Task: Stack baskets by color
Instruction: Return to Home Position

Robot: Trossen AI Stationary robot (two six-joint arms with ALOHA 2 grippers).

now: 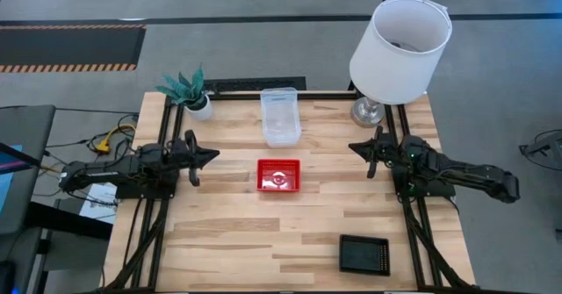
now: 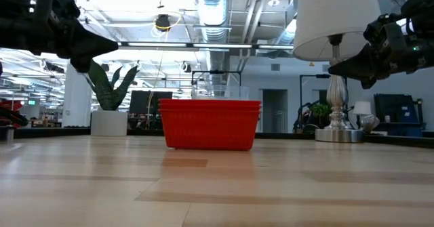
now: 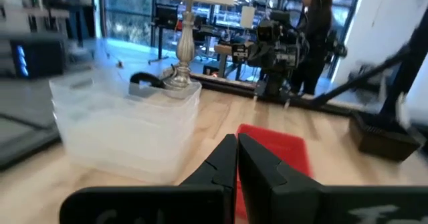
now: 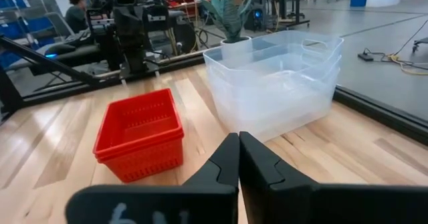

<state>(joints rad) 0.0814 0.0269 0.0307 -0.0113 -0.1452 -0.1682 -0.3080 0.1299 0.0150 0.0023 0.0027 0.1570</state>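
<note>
A stack of red baskets [image 1: 278, 175] stands on its base at the table's middle, also in the right wrist view [image 4: 140, 134]. A stack of clear baskets [image 1: 281, 116] stands on the table behind it, toward the far edge [image 4: 274, 79]. A black basket [image 1: 364, 254] stands near the front right. My left gripper [image 1: 213, 155] hovers shut at the left side, pointing level toward the middle. My right gripper [image 1: 354, 147] hovers shut at the right side, pointing level toward the middle. Neither holds anything.
A white lamp [image 1: 399, 50] stands at the far right corner, its metal base [image 1: 366, 111] close to my right gripper. A small potted plant [image 1: 189, 92] stands at the far left corner. Bare wood lies along the near edge left of the black basket.
</note>
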